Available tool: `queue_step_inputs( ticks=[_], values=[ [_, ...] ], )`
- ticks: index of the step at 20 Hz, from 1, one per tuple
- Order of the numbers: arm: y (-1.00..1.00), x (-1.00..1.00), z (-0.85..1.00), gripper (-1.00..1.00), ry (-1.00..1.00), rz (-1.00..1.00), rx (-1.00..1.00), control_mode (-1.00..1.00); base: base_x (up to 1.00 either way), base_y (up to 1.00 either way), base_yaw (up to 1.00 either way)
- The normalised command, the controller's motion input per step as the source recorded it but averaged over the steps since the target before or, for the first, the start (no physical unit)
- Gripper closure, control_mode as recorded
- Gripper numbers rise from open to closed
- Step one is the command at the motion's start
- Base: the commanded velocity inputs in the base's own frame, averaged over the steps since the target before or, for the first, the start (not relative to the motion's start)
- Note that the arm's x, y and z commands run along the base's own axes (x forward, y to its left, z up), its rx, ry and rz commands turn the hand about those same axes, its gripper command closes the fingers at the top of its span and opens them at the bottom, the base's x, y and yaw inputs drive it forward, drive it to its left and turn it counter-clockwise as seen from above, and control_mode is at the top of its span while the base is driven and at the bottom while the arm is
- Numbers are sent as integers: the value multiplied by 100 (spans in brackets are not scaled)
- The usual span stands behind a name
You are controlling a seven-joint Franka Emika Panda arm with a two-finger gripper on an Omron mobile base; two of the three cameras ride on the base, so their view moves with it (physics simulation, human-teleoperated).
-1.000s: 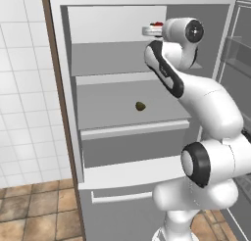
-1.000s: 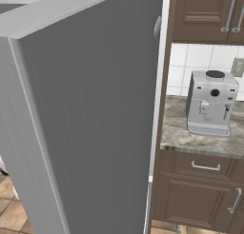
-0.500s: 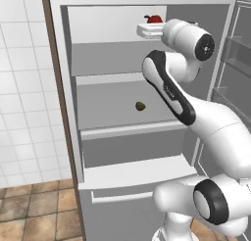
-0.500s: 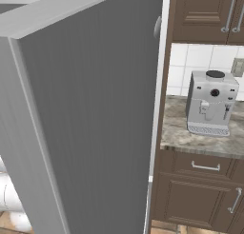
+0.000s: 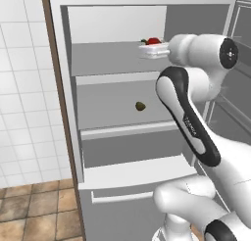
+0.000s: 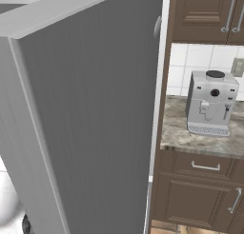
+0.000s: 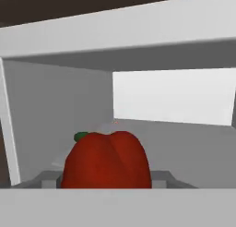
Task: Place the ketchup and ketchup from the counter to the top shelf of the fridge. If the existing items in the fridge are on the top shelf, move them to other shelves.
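Red fruit (image 7: 107,159) sits between the gripper's (image 5: 153,50) jaws at the top shelf (image 5: 120,78) of the fridge (image 5: 63,112), apparently clasped (the pads themselves are hidden behind it). The olive-brown fruit (image 5: 140,106) rests one shelf lower. If the hold is shallow, I'd worry the round fruit rolls free while being carried out, or the hand clips the shelf edge. No ketchup in sight.

Even, flat rendered light with soft shadows under the fridge (image 5: 63,112) shelves; slightly blurry, no glare.
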Motion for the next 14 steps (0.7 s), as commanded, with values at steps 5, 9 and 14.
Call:
queue_step_inputs(
  ticks=[5,9,14],
  values=[
    [26,-100,-100,100,65,11,-21,-100,0,0,0],
    [15,-25,-100,100,64,3,-5,-100,0,0,0],
    [6,44,-100,100,26,0,0,-100,0,0,0]
  ],
)
